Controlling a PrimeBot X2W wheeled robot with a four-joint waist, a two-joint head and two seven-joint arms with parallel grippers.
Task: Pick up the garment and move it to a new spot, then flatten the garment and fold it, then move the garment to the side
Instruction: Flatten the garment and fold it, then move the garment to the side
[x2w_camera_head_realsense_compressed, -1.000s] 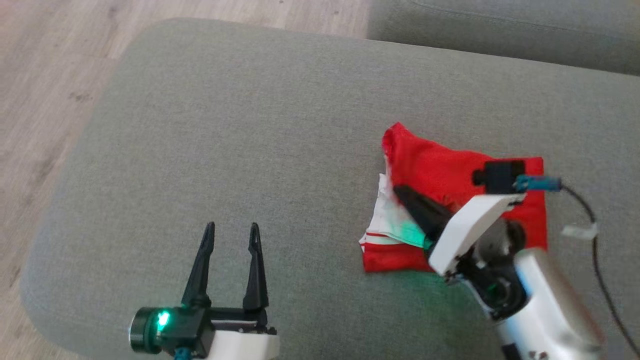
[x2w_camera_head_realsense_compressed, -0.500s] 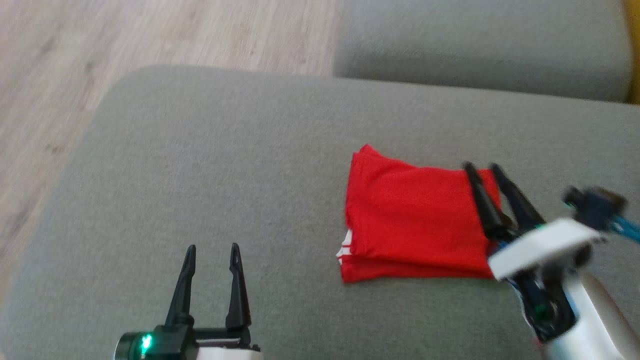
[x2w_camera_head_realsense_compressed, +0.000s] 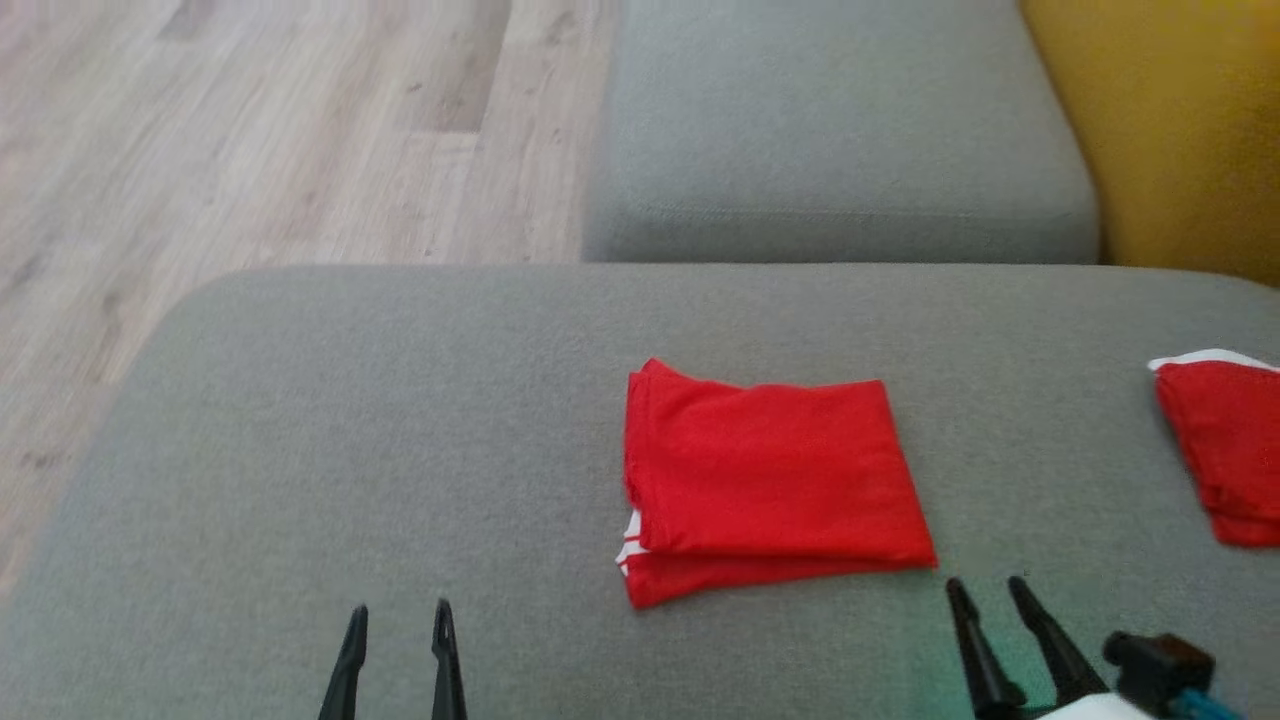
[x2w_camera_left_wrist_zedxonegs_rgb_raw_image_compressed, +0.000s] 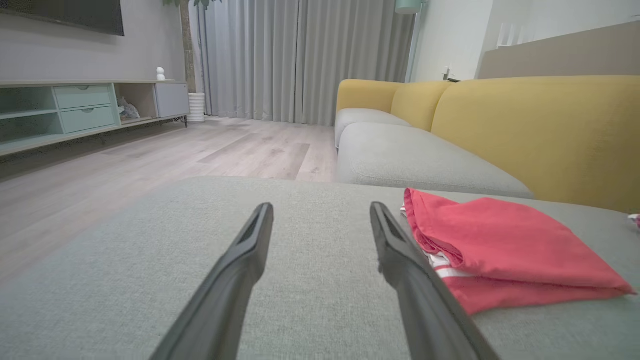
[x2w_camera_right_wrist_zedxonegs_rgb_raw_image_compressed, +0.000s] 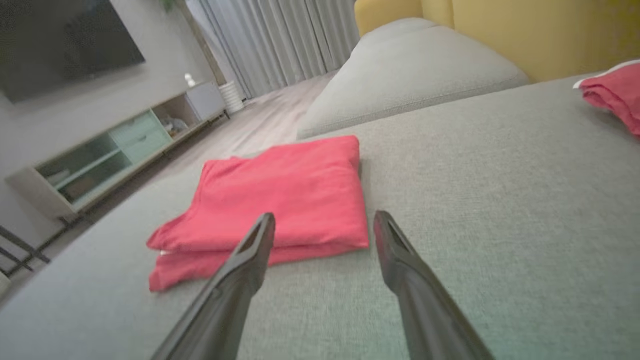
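Observation:
The garment is red with a bit of white trim at its lower left corner, folded into a flat rectangle in the middle of the grey cushion. It also lies to the right in the left wrist view and straight ahead in the right wrist view. My left gripper stands open at the bottom edge, well left of the garment, with nothing between its fingers. My right gripper is open too, just below the garment's lower right corner and clear of it.
A second folded red garment lies at the cushion's right edge. Another grey cushion sits behind, with a yellow sofa back to its right. Wooden floor lies off to the left, and a TV cabinet stands across the room.
My right gripper has let go of the garment, opened and pulled back toward me off the cloth. The garment now lies flat and folded. The head camera has tilted up, shifting the whole picture.

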